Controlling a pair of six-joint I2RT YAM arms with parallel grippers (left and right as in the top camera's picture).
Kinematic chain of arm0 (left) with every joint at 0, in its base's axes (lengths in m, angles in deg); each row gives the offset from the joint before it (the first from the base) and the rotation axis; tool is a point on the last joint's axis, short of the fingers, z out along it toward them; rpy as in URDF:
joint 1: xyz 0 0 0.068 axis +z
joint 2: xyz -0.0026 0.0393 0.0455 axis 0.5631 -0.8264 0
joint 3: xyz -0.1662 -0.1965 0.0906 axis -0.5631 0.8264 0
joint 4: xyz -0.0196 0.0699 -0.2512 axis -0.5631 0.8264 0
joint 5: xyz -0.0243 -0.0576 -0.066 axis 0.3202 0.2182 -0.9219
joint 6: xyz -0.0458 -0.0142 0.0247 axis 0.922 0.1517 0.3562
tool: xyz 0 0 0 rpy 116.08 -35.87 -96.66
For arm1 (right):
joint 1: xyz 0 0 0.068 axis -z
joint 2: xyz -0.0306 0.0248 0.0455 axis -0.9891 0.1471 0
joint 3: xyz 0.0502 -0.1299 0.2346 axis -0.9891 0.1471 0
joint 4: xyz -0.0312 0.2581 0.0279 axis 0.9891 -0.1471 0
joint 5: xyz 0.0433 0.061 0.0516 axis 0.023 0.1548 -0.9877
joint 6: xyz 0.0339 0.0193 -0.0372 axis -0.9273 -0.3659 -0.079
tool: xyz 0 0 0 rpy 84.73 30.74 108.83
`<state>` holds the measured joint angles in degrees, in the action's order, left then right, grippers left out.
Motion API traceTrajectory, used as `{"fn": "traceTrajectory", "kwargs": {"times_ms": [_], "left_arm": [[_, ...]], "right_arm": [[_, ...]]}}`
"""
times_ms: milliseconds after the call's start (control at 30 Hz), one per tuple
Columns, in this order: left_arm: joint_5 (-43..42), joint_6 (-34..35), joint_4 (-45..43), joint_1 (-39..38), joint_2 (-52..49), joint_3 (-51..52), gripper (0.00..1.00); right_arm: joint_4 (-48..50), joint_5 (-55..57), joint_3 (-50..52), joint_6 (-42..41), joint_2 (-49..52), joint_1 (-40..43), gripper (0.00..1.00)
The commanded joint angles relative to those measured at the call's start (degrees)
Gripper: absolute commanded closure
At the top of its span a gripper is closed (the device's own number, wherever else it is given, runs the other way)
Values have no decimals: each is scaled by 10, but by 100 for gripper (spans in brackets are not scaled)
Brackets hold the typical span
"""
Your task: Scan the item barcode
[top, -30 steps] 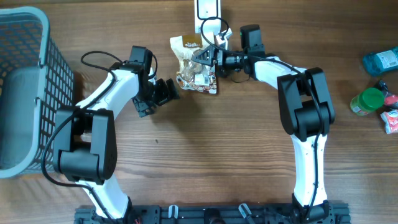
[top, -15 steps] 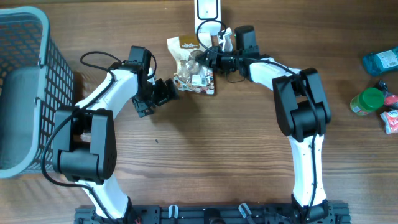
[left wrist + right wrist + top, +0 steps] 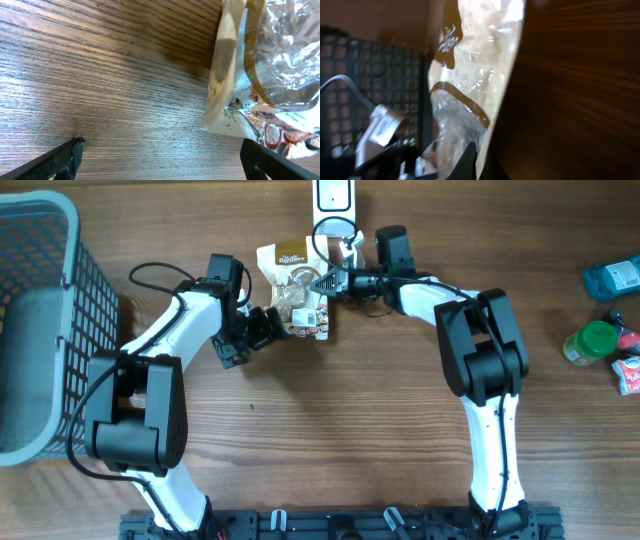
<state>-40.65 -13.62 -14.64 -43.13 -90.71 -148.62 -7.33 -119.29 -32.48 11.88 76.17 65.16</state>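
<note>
A clear snack bag [image 3: 292, 290] with a tan header and a white label lies on the wood table below the white scanner [image 3: 333, 198]. My right gripper [image 3: 326, 280] is shut on the bag's right edge. In the right wrist view the crinkled bag [image 3: 475, 75] fills the middle, pinched between the dark fingertips [image 3: 470, 157]. My left gripper [image 3: 266, 326] stands open at the bag's lower left corner. In the left wrist view the bag [image 3: 270, 65] lies ahead at the right, and the gripper [image 3: 162, 160] has bare table between its wide-set fingers.
A grey mesh basket [image 3: 40, 320] stands at the left edge and shows in the right wrist view as the basket [image 3: 370, 75] behind the bag. At the far right lie a blue packet [image 3: 612, 277], a green-lidded jar [image 3: 590, 342] and a red item [image 3: 628, 372].
My right gripper closed on the bag's edge and pushed the bag left, towards the left gripper. The left arm has stayed put with its jaws open.
</note>
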Motion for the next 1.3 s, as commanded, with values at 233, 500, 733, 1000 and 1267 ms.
{"fn": "traceTrajectory", "kwargs": {"times_ms": [233, 500, 733, 1000, 1267], "left_arm": [[54, -7, 17, 12, -29, 27, 0], [54, -7, 17, 12, -29, 27, 0], [56, -7, 18, 12, -29, 27, 0], [56, -7, 19, 12, -29, 27, 0], [56, -7, 19, 12, -29, 27, 0]], "right_arm": [[14, -200, 5, -55, -42, 61, 95], [175, -273, 5, -206, -59, 66, 95], [519, -318, 5, -501, -59, 67, 95], [786, -324, 5, -792, -62, 82, 95], [767, -324, 5, -792, -62, 84, 95]]}}
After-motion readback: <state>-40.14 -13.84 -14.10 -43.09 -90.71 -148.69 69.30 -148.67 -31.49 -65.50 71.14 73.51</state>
